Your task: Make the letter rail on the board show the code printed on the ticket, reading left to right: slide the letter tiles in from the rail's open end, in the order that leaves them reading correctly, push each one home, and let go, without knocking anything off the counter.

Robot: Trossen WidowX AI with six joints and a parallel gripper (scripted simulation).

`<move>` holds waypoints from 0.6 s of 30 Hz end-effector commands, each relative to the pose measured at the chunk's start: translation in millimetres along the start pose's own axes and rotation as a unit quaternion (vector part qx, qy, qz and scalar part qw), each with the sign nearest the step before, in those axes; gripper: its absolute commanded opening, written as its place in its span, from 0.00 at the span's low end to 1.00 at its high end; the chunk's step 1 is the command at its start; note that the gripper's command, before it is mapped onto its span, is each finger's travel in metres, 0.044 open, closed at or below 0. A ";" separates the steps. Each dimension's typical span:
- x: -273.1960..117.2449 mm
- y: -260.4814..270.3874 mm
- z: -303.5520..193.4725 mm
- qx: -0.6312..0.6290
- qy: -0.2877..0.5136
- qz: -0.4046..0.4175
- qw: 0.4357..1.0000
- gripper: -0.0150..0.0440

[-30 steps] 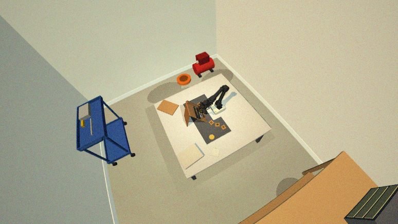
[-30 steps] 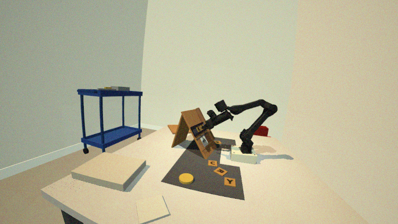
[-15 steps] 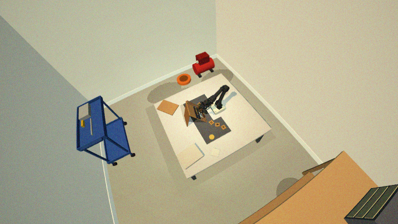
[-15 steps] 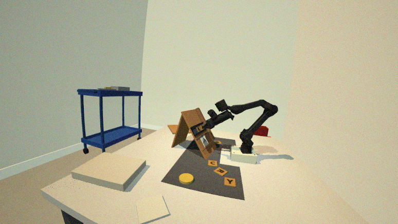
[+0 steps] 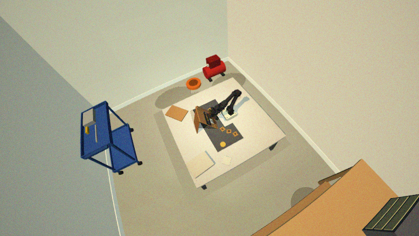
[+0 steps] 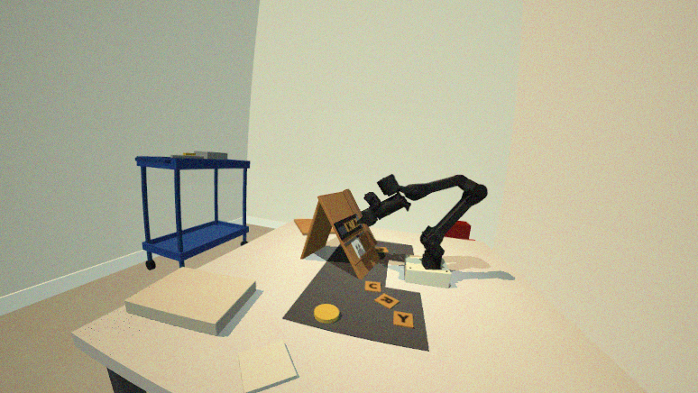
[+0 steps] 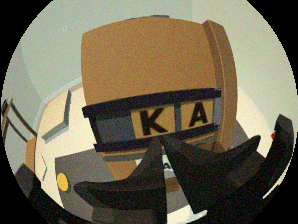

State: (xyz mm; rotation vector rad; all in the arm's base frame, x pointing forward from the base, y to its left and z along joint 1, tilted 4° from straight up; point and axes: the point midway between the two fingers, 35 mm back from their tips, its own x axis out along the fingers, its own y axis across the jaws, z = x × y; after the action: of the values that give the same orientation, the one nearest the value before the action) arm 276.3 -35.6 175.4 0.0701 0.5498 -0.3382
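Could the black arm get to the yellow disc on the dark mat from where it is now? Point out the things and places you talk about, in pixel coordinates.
Probably yes: the shut gripper point(image 7: 160, 140) looks free, and nothing stands over the yellow disc point(image 5: 222, 144) point(image 6: 326, 313) point(image 7: 62, 182). It would likely need to swing around the wooden board point(image 5: 202, 117) point(image 6: 336, 207) point(image 7: 150, 55) first.

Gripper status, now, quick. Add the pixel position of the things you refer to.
Gripper point(image 7: 160, 140): closed, nothing between its fingers; the tips are together just below the orange letter tile marked K point(image 7: 154, 120) in the black rail point(image 7: 150, 142).
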 end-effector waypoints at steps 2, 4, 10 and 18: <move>0.1 0.0 -0.2 0.000 0.000 0.000 1.000 0.25; 0.1 0.0 -0.2 0.000 0.000 0.000 1.000 0.25; 6.7 11.2 11.2 -0.006 0.094 0.006 0.996 0.25; 16.1 28.6 23.9 -0.002 0.263 0.006 0.965 0.25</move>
State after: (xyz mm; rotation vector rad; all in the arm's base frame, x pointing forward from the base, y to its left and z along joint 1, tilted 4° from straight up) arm 304.6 -20.1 186.5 0.1331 0.9720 -0.3035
